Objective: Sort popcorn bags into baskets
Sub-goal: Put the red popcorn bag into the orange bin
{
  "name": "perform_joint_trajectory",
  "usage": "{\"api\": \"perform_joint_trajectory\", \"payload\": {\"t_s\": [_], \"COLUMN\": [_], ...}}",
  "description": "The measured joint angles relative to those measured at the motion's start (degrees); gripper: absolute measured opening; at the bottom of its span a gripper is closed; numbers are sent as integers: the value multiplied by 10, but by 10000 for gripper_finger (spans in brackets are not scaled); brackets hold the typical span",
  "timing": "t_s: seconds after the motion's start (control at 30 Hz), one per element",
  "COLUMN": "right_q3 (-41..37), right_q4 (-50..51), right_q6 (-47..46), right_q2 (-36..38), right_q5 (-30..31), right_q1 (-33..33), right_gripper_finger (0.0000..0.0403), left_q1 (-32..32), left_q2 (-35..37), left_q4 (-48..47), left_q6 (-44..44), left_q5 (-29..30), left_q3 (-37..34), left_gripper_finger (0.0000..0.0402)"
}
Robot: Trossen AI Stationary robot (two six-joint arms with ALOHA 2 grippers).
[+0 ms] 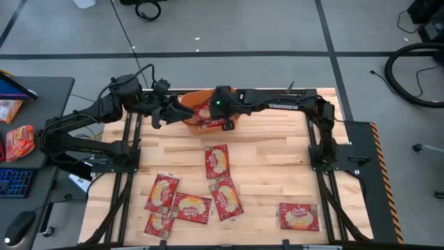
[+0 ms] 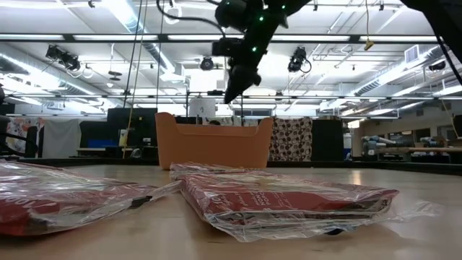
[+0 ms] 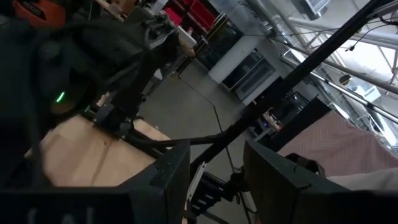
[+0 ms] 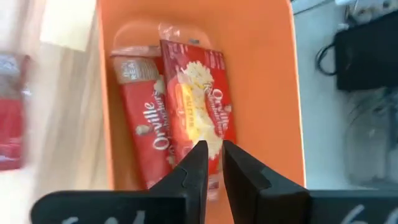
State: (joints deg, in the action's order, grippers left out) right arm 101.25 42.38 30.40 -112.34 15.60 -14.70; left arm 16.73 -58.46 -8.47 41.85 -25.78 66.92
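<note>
Hovering over the orange basket (image 1: 201,111), our right gripper (image 4: 211,163) has its jaws parted by a narrow gap with nothing between them; two popcorn bags (image 4: 193,112) lie directly beneath in the basket, long axes along its length. Our left gripper (image 3: 214,177) waits just beside the basket's left end, jaws spread and empty. We judge the next pick turns on the loose bag nearest the basket (image 1: 217,161), lying on the bench (image 1: 277,167) on the near side of the basket, long axis pointing toward it, closer to the right arm. The right wrist view and the high view show the basket's contents; only the high view shows the other bags scattered farther from the basket.
</note>
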Motion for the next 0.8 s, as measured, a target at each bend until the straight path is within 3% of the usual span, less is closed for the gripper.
{"api": "perform_joint_trajectory", "payload": {"t_s": [0.17, 0.33, 0.53, 0.8], "right_q3": [5, 5, -15, -86], "right_q4": [43, 65, 138, 180], "right_q6": [-114, -210, -240, -272], "right_q2": [38, 48, 49, 49], "right_q5": [-152, -293, -309, -314], "right_q1": [-3, 2, 26, 66], "right_gripper_finger": [54, 54, 54, 54], "left_q1": [0, -5, -54, -143], "left_q2": [0, 0, 0, 0], "left_q4": [-52, -161, -323, -435], "left_q6": [6, -3, -20, -10], "left_q5": [0, 4, 41, 187], "left_q3": [0, 0, 0, 0], "left_gripper_finger": [156, 156, 156, 156]}}
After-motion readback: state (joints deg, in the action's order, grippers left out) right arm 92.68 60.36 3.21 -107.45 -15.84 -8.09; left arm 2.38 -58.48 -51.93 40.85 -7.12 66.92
